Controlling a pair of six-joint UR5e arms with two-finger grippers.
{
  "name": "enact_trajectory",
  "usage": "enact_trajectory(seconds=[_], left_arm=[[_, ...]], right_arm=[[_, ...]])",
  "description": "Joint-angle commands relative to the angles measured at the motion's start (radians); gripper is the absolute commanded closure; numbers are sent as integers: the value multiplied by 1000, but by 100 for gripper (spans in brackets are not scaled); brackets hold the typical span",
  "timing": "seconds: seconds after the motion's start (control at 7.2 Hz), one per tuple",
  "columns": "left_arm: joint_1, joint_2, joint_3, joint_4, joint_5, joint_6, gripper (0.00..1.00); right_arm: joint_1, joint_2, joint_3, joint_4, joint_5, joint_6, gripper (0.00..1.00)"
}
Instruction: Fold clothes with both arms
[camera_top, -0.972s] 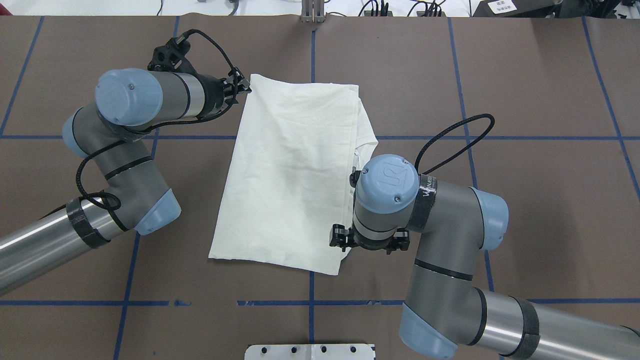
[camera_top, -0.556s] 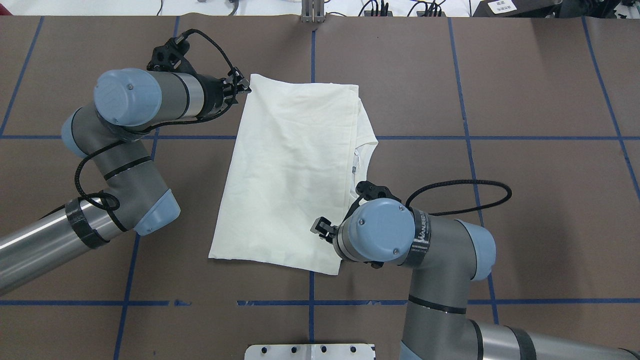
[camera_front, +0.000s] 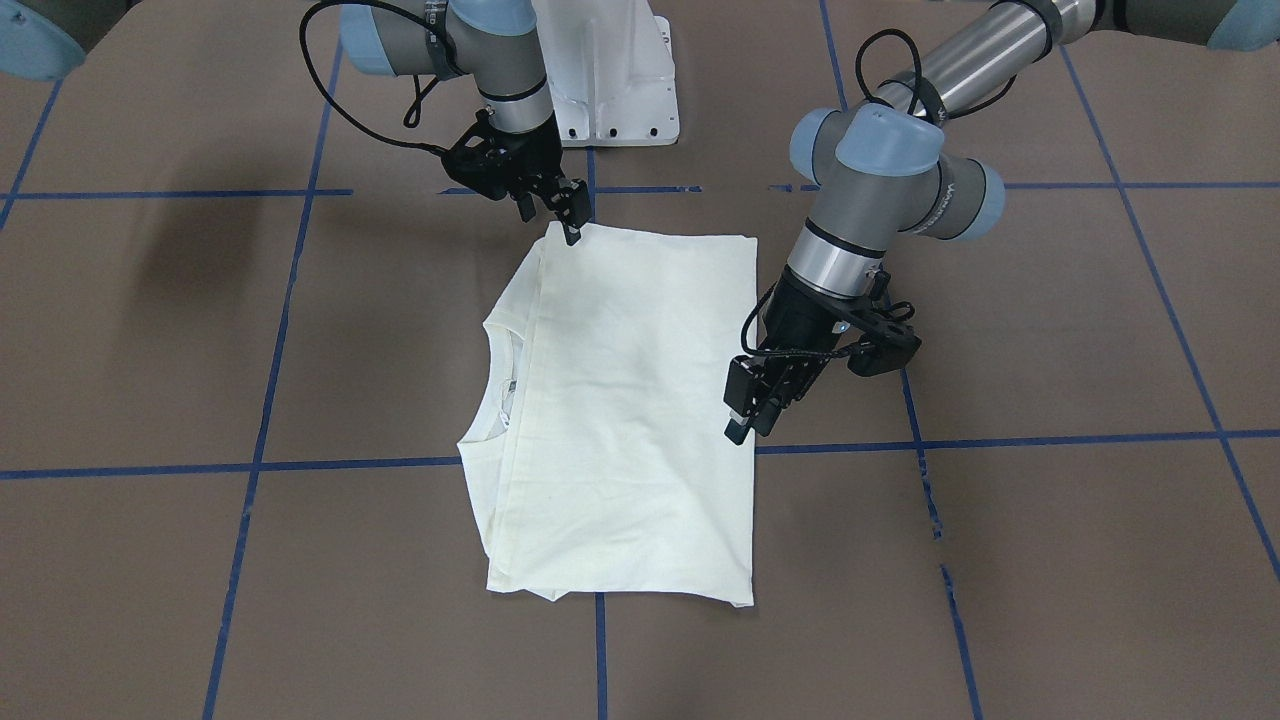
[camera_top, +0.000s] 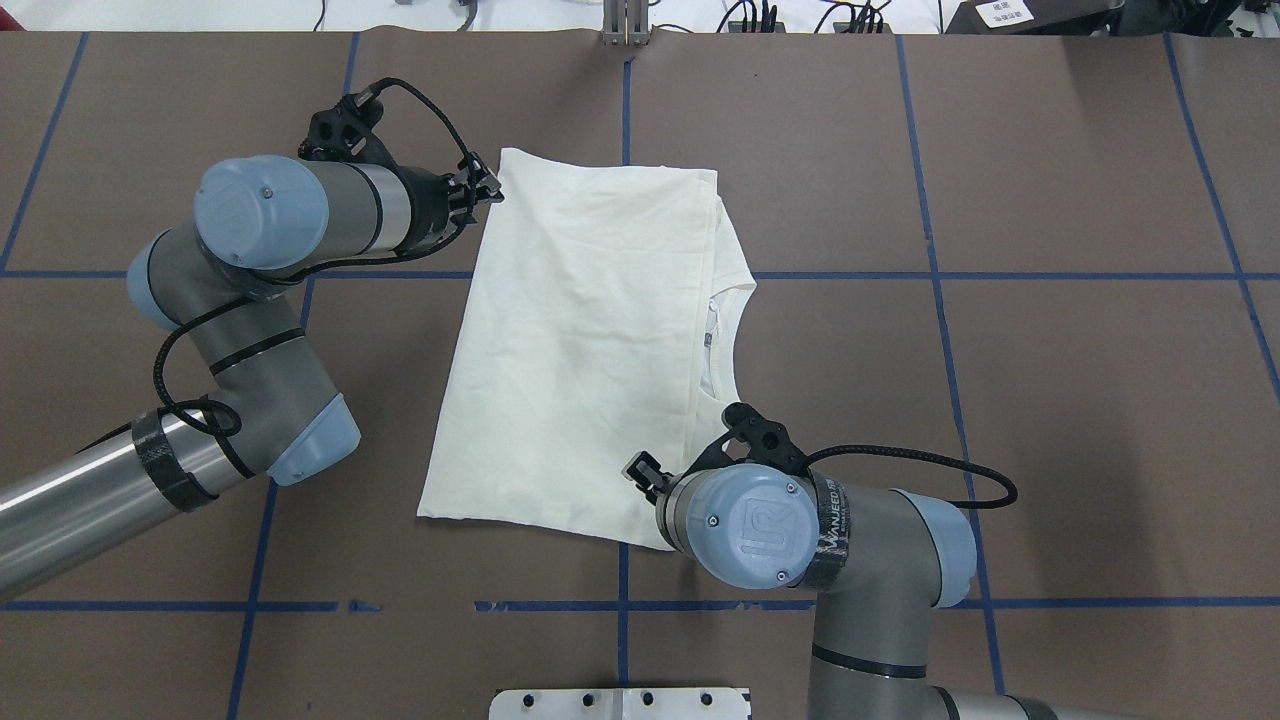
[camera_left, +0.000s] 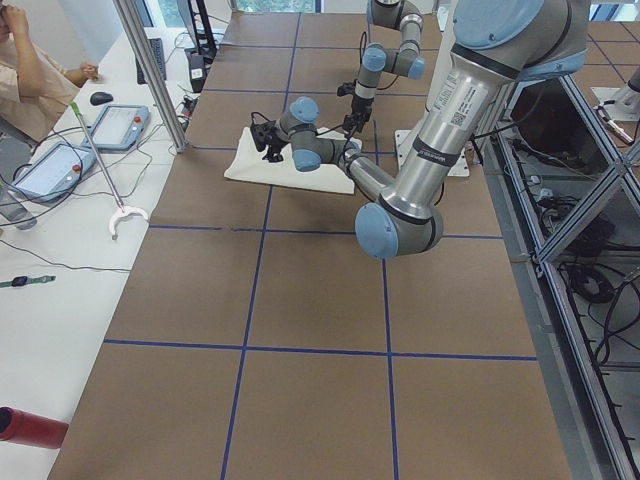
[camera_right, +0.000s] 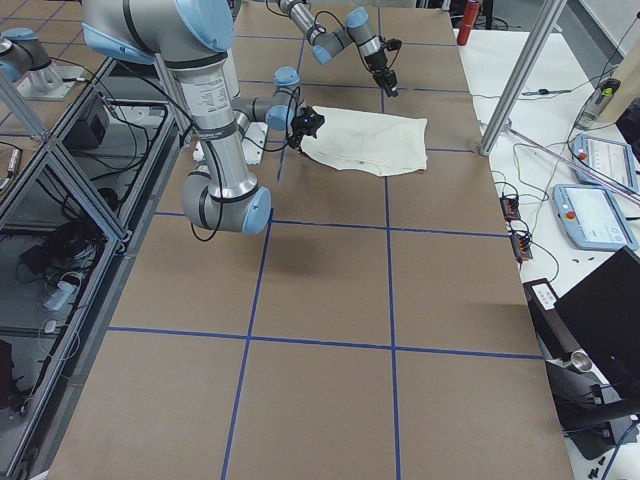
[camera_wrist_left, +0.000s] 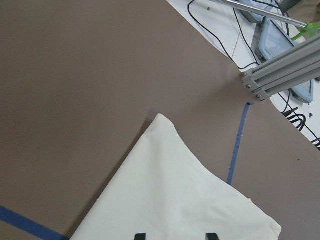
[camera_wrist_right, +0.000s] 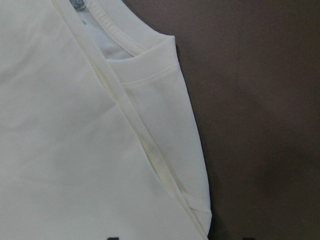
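Observation:
The cream-white T-shirt (camera_top: 580, 330) lies folded into a long rectangle, plain side up, so the print is hidden. Its ribbed neck (camera_top: 725, 340) shows at the right edge. It also shows in the front view (camera_front: 620, 400). My left gripper (camera_top: 487, 190) is open and empty, just above the shirt's far left corner; the left wrist view shows its tips (camera_wrist_left: 176, 235) apart over the cloth (camera_wrist_left: 175, 200). My right gripper (camera_front: 565, 225) is open and empty at the shirt's near right corner. The right wrist view (camera_wrist_right: 180, 238) looks onto the shoulder fold and collar (camera_wrist_right: 115, 30).
The brown table carries a grid of blue tape lines (camera_top: 930, 275). The white pedestal base (camera_front: 610, 80) stands at the robot's edge. An aluminium post (camera_wrist_left: 280, 75) stands beyond the far edge. A side desk holds tablets (camera_left: 120, 125), and a person (camera_left: 30, 70) sits there.
My right arm has turned and shifted slightly inward over the shirt, near its near right corner. My left arm has shifted only slightly at the far left corner.

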Motion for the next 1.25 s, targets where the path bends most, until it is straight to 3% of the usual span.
enact_trajectory(seconds=[0.0, 0.97, 1.11], left_arm=[[5, 2, 2, 0, 1, 0, 50], [14, 2, 2, 0, 1, 0, 50], [14, 2, 2, 0, 1, 0, 50]], right_arm=[[-2, 1, -21, 1, -4, 7, 13], [-5, 14, -53, 1, -1, -2, 14], [-5, 13, -53, 1, -1, -4, 22]])
